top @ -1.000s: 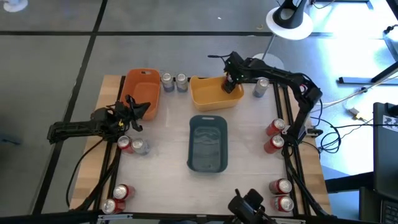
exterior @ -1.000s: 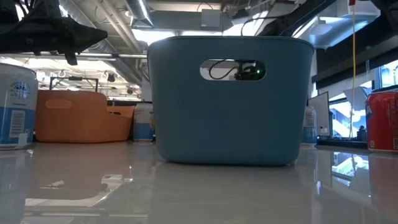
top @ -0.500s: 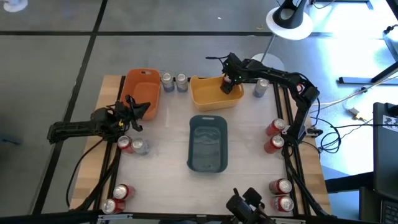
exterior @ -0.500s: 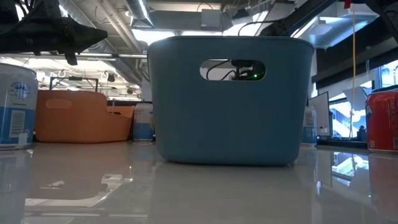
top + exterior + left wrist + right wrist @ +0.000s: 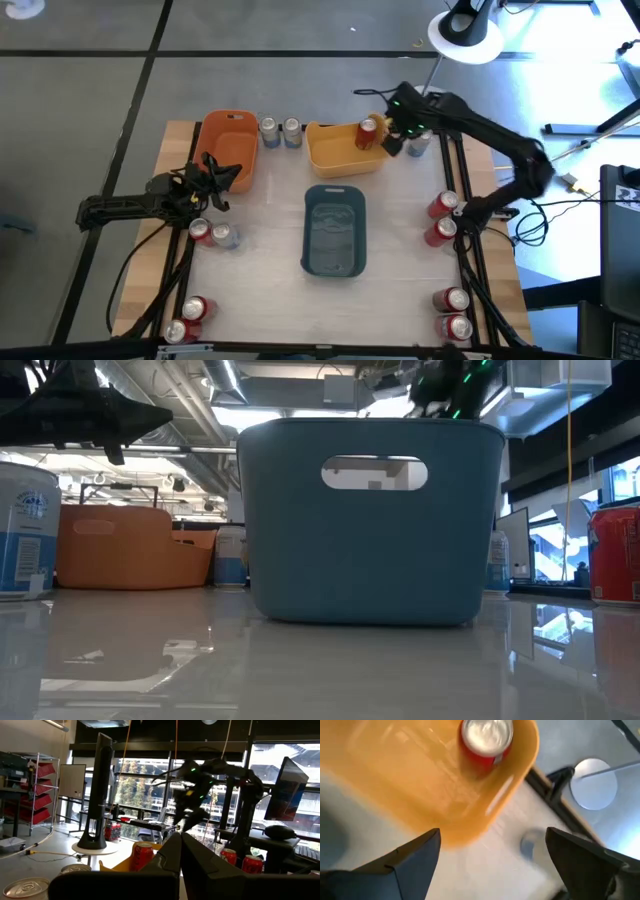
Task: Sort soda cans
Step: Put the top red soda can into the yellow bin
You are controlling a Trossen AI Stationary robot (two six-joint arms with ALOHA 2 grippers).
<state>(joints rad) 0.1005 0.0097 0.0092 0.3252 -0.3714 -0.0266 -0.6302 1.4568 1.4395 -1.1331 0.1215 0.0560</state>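
Right end effector (image 5: 392,143) wide open, empty, hovering just beside far-right corner of yellow bin (image 5: 335,155); red soda can (image 5: 368,131) upright inside that corner, clear of fingers. Likely next target: silver-grey can (image 5: 419,143) on surface (image 5: 270,220) just right of end effector, long axis vertical, right arm far nearer. Bin wall close on one side, arm frame rail on other. Left end effector (image 5: 213,178) shut, empty, parked near orange bin (image 5: 226,145), a red and a silver can (image 5: 212,234) just beside. Blue-grey bin (image 5: 334,230) central, two silver cans (image 5: 280,132) between the far bins, red cans along both edges unsorted
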